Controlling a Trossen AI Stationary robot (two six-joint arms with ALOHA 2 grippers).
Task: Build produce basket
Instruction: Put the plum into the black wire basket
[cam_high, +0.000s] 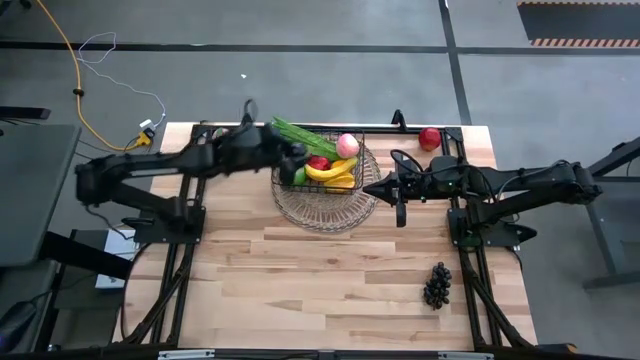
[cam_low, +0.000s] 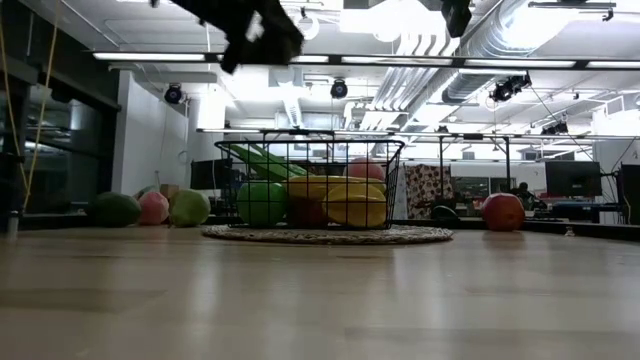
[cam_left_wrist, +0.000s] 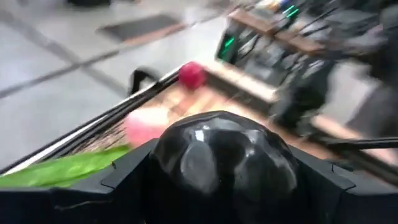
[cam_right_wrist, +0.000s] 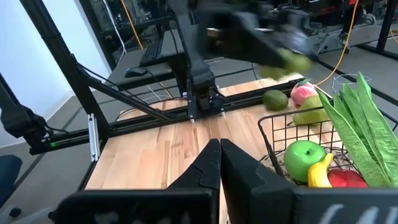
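A: Where's your basket (cam_high: 330, 165)?

B: On the round wire tray (cam_high: 325, 205), long axis across the table, leafy bunch (cam_high: 305, 138) angling toward the left arm.

A: Claws?

B: Left gripper (cam_high: 296, 160) at its left end, clamped on a dark plum (cam_left_wrist: 221, 158); right gripper (cam_high: 372, 187) just beside its right end, shut and empty.

There are no words, numbers, labels or brand names to read in any of the pictures. Nothing is written on the fruit or on the basket (cam_high: 330, 165). The striped patch on the floor, far off from the basket, has no letters on it. The screens in the room behind the basket are too small to read.
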